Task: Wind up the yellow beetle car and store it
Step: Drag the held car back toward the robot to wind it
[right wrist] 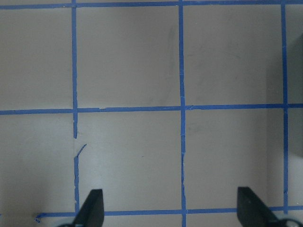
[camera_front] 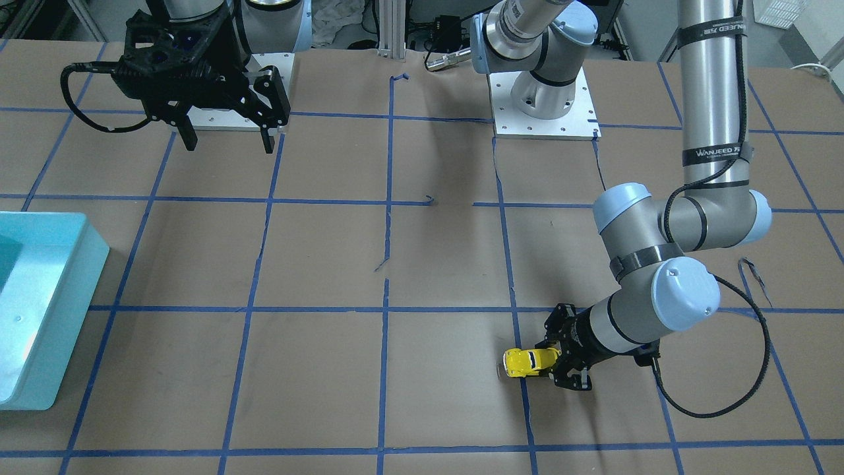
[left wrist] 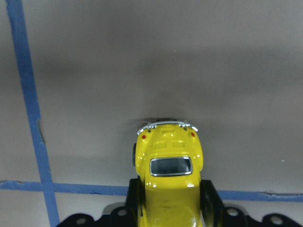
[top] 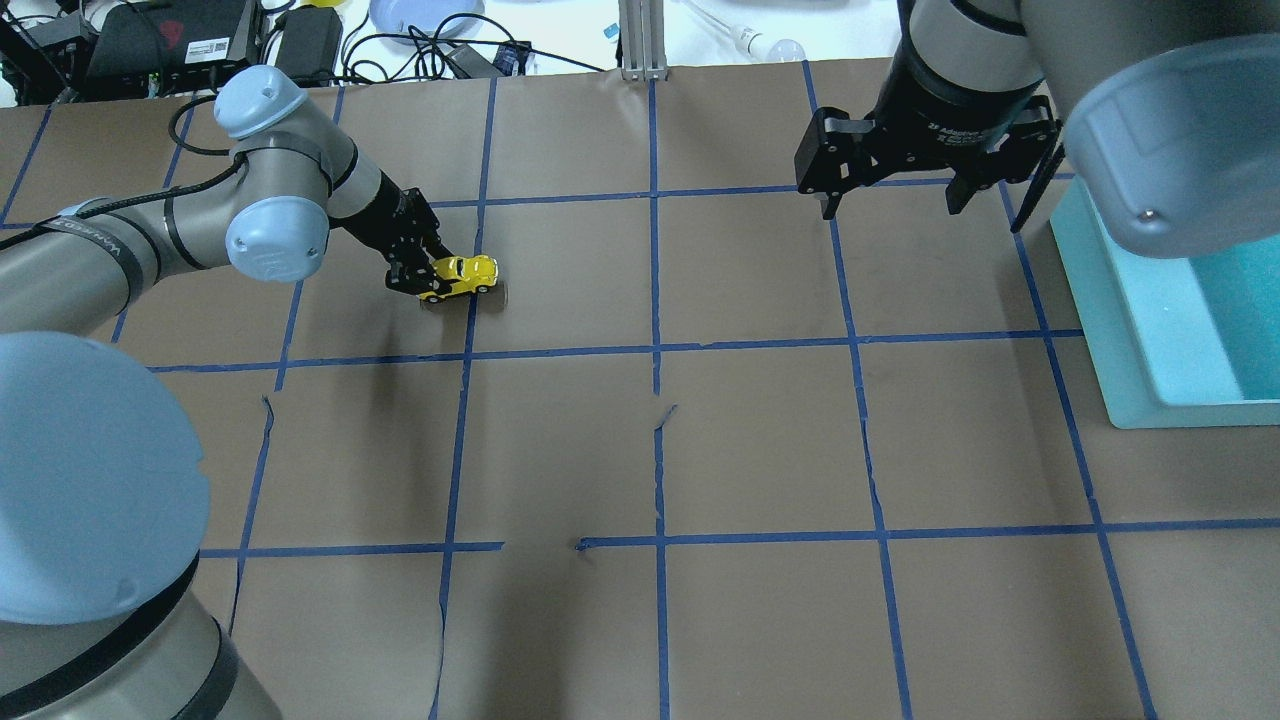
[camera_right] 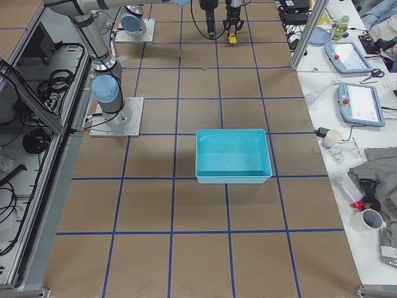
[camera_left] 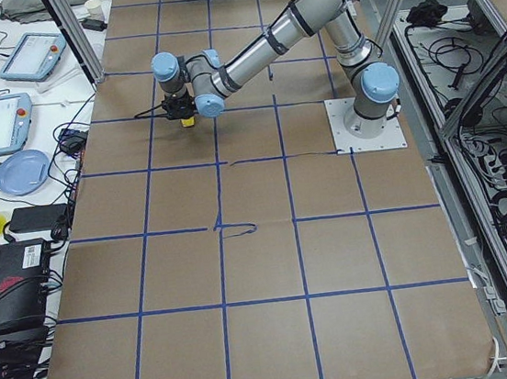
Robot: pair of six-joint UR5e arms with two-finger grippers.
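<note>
The yellow beetle car point(camera_front: 529, 362) sits low at the brown paper table, held at one end between the fingers of my left gripper point(camera_front: 557, 363). It also shows in the overhead view point(top: 462, 274) with the left gripper point(top: 425, 277) shut on it, and fills the bottom of the left wrist view point(left wrist: 168, 177). My right gripper point(top: 890, 200) is open and empty, hovering high near the teal bin point(top: 1150, 330); its two fingertips point(right wrist: 92, 208) stand wide apart in the right wrist view.
The teal bin point(camera_front: 39, 310) stands well in from the table's end on my right side. Blue tape lines grid the brown paper. Arm bases point(camera_front: 544, 105) are bolted at the robot's edge. Cables and tablets lie beyond the far table edge.
</note>
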